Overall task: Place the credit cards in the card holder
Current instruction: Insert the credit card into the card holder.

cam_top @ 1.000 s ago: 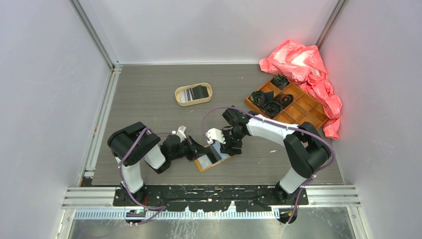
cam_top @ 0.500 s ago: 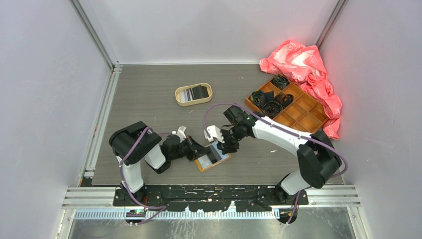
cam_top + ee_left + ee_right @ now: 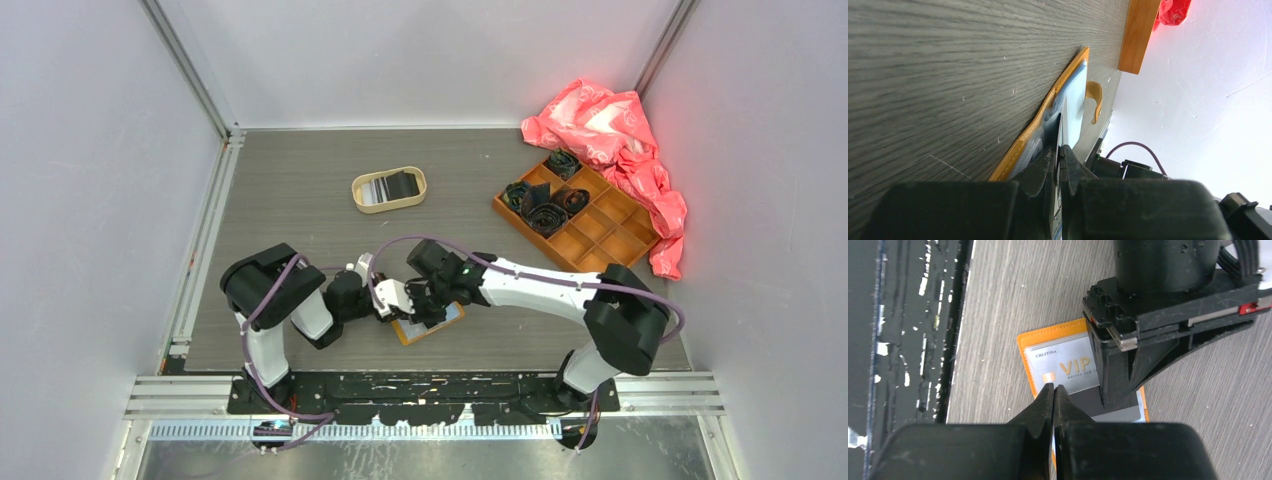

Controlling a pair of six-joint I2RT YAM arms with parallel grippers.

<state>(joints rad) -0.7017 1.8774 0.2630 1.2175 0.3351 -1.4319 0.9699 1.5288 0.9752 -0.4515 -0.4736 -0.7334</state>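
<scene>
The orange card holder point(image 3: 447, 321) lies open on the table between the arms. A silver card marked VIP point(image 3: 1063, 365) lies on the holder point(image 3: 1026, 347). My left gripper point(image 3: 399, 306) reaches in from the left and is shut on a thin pale edge of the holder point(image 3: 1023, 140), seen edge-on between its fingertips point(image 3: 1059, 150). My right gripper point(image 3: 408, 318) is shut with nothing in it. Its tips point(image 3: 1054, 387) hover at the silver card's near corner, beside the left gripper point(image 3: 1118, 401). More credit cards, a striped one point(image 3: 374, 190) and a black one point(image 3: 403, 184), lie in the oval tan tray point(image 3: 420, 197).
An orange compartmented box point(image 3: 605, 222) with black rolled items stands at the right, a crumpled pink bag point(image 3: 600, 122) behind it. The black base rail point(image 3: 918, 340) runs along the table's near edge, close to the holder. The holder's snap tab point(image 3: 1093, 97) sticks out at its right end.
My right gripper has gone from open to shut and swung left and nearer across the holder, ending right beside the left gripper. The left gripper and holder have stayed put.
</scene>
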